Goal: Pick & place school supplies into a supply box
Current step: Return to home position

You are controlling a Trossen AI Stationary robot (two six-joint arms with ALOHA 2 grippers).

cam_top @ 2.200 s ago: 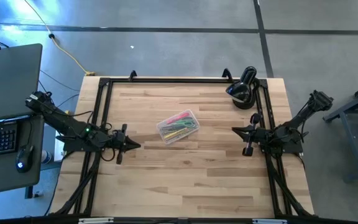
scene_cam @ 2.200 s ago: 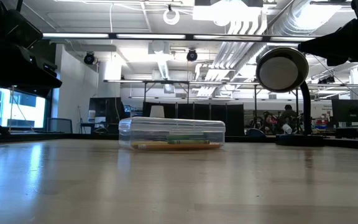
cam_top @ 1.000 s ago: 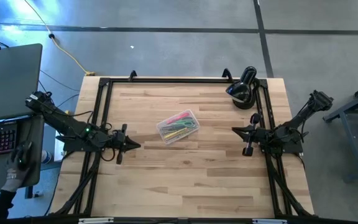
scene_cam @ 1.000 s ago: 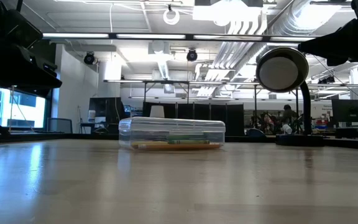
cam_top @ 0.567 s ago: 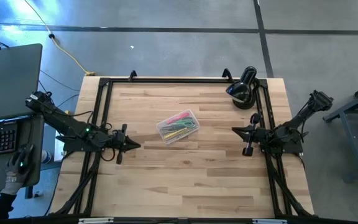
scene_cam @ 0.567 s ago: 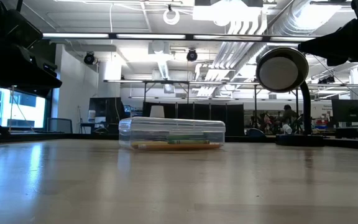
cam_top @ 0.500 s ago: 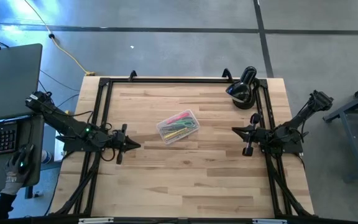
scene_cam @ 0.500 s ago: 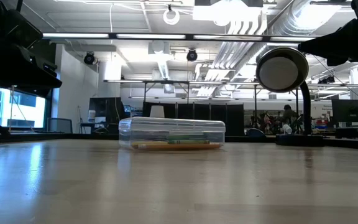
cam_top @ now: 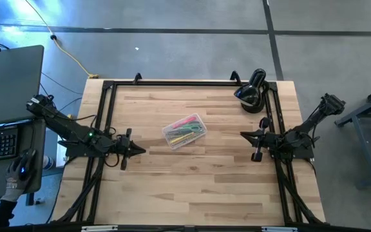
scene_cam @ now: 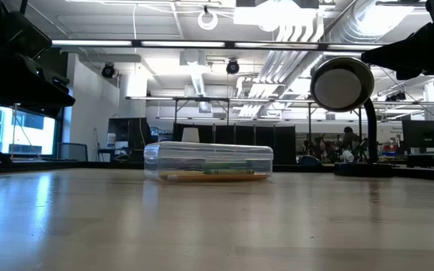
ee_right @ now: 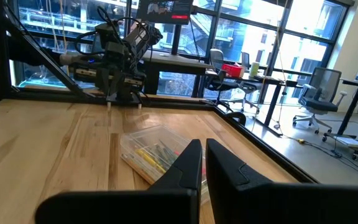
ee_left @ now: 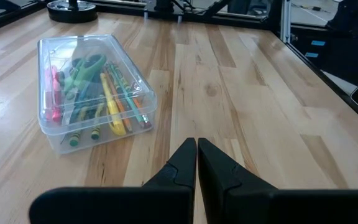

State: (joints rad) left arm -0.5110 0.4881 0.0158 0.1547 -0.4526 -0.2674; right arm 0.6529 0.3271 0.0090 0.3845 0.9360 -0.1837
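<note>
The clear supply box [cam_top: 184, 131] rests flat on the wooden table near its middle, lid on, with the school supplies [ee_left: 98, 93] inside: pink, yellow and orange pencils and green-handled scissors. It also shows in the low view [scene_cam: 208, 162] and the right wrist view [ee_right: 151, 152]. My left gripper [cam_top: 140, 151] is shut and hangs at the table's left side, pointing toward the box from a short way off. My right gripper [cam_top: 243, 135] is shut at the right side, also clear of the box.
A black rounded device [cam_top: 251, 93] on a stand sits at the far right corner. A black frame [cam_top: 108, 96] runs along the table's edges. Off the table's left side, a person's hand [cam_top: 19, 175] rests on a mouse beside a keyboard.
</note>
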